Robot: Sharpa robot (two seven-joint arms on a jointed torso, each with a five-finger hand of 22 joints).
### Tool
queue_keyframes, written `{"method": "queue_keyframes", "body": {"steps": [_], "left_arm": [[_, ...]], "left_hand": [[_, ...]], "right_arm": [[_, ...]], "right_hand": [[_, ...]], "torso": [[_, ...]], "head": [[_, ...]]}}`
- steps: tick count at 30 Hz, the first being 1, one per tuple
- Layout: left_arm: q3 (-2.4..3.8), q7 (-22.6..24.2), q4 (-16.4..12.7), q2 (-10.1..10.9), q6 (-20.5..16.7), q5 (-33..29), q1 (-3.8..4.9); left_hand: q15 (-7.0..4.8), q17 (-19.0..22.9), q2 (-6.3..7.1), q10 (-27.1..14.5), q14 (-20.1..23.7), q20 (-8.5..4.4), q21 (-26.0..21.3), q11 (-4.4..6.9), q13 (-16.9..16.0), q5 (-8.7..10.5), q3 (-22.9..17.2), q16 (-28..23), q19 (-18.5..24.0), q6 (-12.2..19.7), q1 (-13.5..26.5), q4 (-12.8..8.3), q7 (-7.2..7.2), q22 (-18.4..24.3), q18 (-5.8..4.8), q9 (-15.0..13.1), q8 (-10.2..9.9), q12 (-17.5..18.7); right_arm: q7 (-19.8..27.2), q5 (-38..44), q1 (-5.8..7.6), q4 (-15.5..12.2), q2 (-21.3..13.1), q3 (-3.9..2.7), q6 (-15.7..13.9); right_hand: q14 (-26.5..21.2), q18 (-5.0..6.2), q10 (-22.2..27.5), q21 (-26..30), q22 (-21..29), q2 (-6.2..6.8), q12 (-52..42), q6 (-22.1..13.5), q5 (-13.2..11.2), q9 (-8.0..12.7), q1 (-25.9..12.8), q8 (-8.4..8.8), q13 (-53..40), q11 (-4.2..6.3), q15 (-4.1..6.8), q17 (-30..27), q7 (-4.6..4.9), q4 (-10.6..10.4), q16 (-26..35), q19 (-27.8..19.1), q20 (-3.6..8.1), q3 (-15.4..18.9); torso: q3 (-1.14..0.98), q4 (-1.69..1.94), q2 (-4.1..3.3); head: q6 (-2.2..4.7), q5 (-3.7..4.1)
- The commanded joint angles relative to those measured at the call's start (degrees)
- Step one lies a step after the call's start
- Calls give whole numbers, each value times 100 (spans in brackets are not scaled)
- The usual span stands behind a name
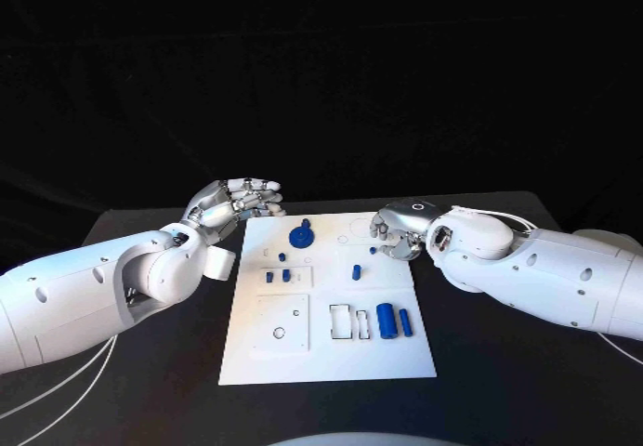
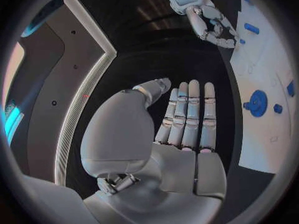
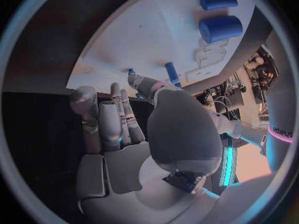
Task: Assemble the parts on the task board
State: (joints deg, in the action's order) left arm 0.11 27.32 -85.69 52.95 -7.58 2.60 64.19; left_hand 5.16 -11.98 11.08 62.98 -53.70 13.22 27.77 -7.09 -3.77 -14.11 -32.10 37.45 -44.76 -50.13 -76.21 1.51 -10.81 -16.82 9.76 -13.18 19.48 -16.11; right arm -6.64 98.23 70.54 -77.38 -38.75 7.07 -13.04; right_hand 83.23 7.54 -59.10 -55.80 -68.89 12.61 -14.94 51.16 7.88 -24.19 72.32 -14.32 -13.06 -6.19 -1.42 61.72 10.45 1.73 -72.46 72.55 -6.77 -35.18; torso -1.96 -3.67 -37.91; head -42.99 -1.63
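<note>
Nearest the head camera lies the near edge of the white board (image 1: 335, 367) on the black table (image 1: 509, 390), with both hands at its far end. Just ahead of the right arm, toward the near side from its hand, two blue cylinders (image 1: 387, 320) lie side by side, the thick one beside an outlined rectangular slot (image 1: 346, 321).

At the board's far right corner sits the right hand (image 1: 397, 234), its fingers curled down over the surface. Whether it pinches anything there, I cannot tell; in the right wrist view its fingers (image 3: 118, 117) stand loosely together with a small blue peg (image 3: 172, 73) just beyond their tips, apart from them.

Off the board's far left corner hovers the left hand (image 1: 239, 202), its fingers (image 2: 187, 114) straight, side by side, holding nothing. Beside its fingertips, on the board, is a blue gear (image 1: 302, 235); nearer the arm are two small blue pegs (image 1: 278, 276) on an oblong white plate. Between the two hands, a single short peg (image 1: 357, 271) stands near the board's middle.
</note>
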Motion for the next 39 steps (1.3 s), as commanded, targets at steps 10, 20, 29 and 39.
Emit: {"method": "queue_keyframes", "body": {"steps": [10,20,29,39], "left_arm": [[8,233,-166,39,21,-224,0],[9,197,-212,47,-6,-226,4],[9,153,-211,51,-20,-218,6],[9,77,-175,49,-30,-131,6]], "left_hand": [[21,-25,20,-68,-50,8,-95,-72,-3,19,9,-101,-96,-13,12,-20,-40,56,66,-1,-39,129],[24,-35,12,-78,-59,8,-114,-80,-5,17,8,-113,-110,-20,2,-27,-53,69,66,-1,-41,154],[25,-42,0,-77,-67,7,-125,-83,-8,15,3,-119,-121,-27,-13,-35,-58,76,66,-2,-40,167],[30,-56,-5,-83,-66,3,-149,-95,-12,14,-6,-143,-139,-20,-58,-73,-76,92,65,2,-53,199]], "right_arm": [[-51,304,-83,128,221,21,160],[-95,369,-132,214,281,37,207],[-172,607,-156,203,249,44,147],[-181,752,-187,116,188,46,43]], "right_hand": [[29,-57,-62,-80,-64,-48,48,75,39,5,13,11,55,-6,-7,59,-15,4,-71,68,-22,-13],[62,-75,-224,-195,-152,-134,13,209,33,-5,57,-17,96,44,34,127,-61,28,-129,139,-2,-60],[109,-110,-363,-383,-289,-232,-12,338,-57,-20,131,-38,137,95,83,224,-110,87,-202,248,37,-143],[163,-183,-610,-778,-570,-359,-115,580,-19,-73,233,-114,134,185,158,374,-188,231,-315,441,98,-261]], "torso": [[84,44,-61],[85,41,-60],[75,37,-57],[77,40,-61]], "head": [[-17,-81],[-38,-99],[-61,-93],[-63,-77]]}}
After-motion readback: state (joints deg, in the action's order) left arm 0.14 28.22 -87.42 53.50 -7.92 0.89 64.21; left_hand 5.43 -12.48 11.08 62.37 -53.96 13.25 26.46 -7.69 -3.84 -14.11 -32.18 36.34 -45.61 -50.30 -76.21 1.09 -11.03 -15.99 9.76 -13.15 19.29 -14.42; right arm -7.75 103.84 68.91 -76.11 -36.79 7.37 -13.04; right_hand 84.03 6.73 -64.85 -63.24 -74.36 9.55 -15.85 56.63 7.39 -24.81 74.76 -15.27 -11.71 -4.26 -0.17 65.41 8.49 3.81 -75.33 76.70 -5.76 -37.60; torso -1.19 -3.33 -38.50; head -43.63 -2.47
